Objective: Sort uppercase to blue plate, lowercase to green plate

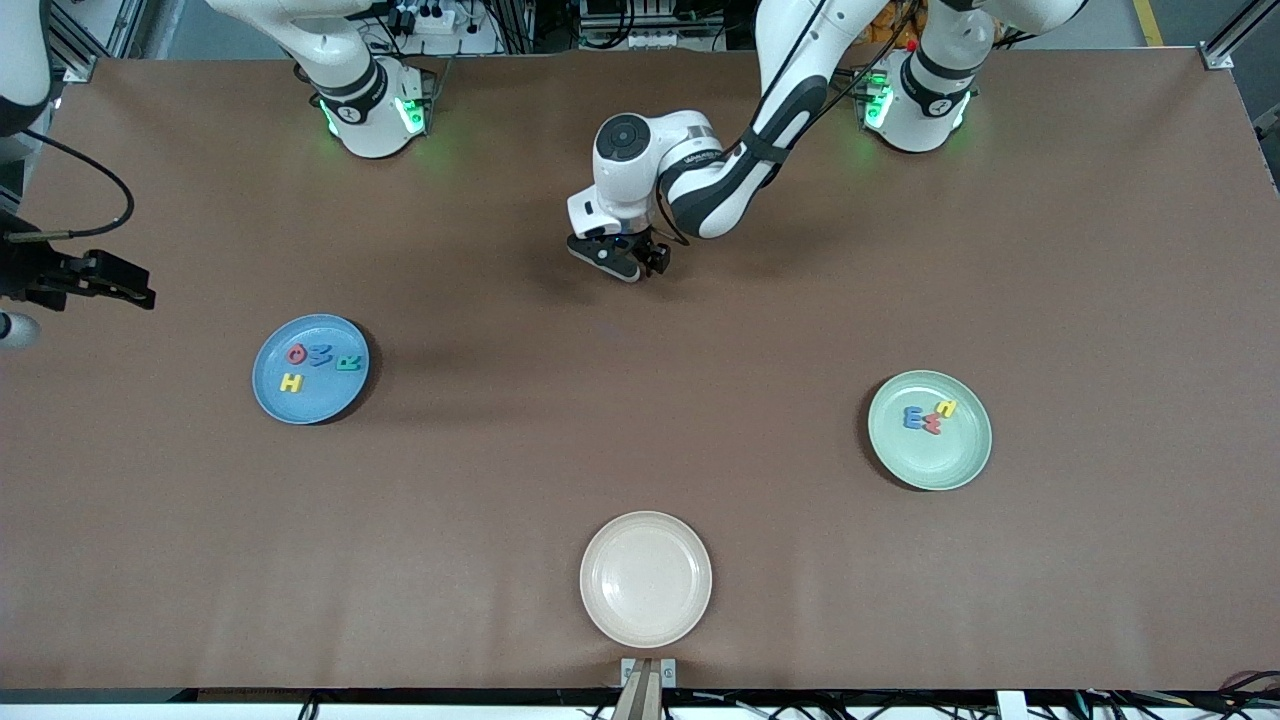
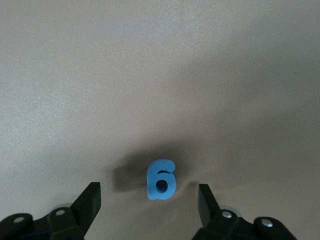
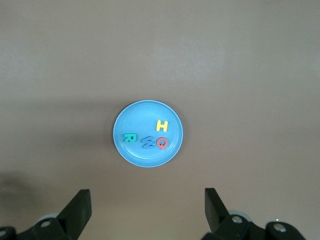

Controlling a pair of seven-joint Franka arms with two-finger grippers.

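Four capitals lie on the blue plate [image 1: 311, 368], three small letters on the green plate [image 1: 930, 430]. My left pincer [image 2: 149, 200] straddles the last blue g [image 2: 161, 179] on the bench [image 1: 640, 420], unclenched; my right pincer [image 3: 147, 207] waits, released, over the blue plate.

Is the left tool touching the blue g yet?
Apart. The left wrist view shows the left tool open, bare table visible between each finger and the blue g.
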